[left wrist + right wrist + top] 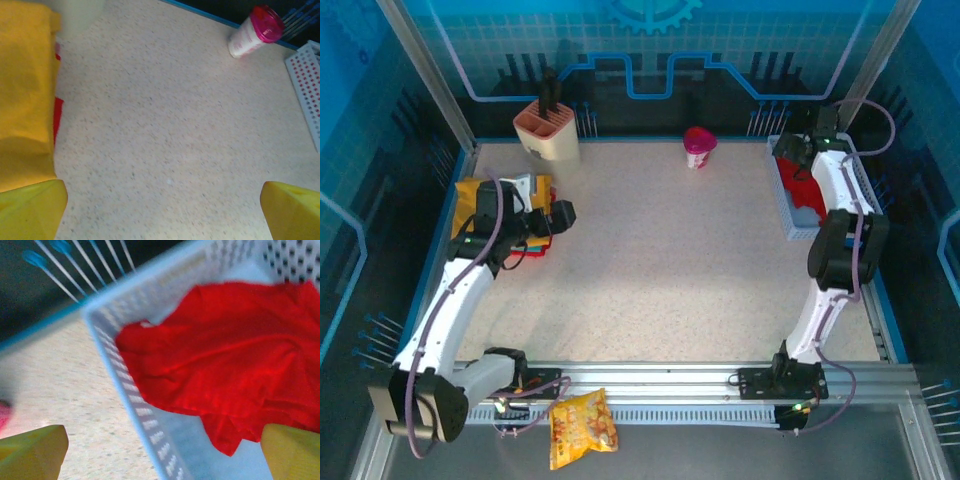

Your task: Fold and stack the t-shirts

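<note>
Creases rumple the red t-shirt [225, 355] in the basket [125, 385]; left claw [162, 210] and right claw [162, 452] gape.

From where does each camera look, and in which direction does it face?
Top external: above and behind, looking down on the table; both arms show.
Left wrist: faces past the yellow t-shirt toward the cup; own fingertips show.
Right wrist: looks down into the basket at the red t-shirt; own fingertips show.
Shared: the cup, in top and left wrist.

The red t-shirt [225, 355] is soft, creased matt cloth and the yellow t-shirt [25, 85] smooth matt cloth. The basket [155, 445] is perforated white plastic, the table [175, 125] speckled and matt, and the snack bag [582, 428] glossy and crinkled.
</note>
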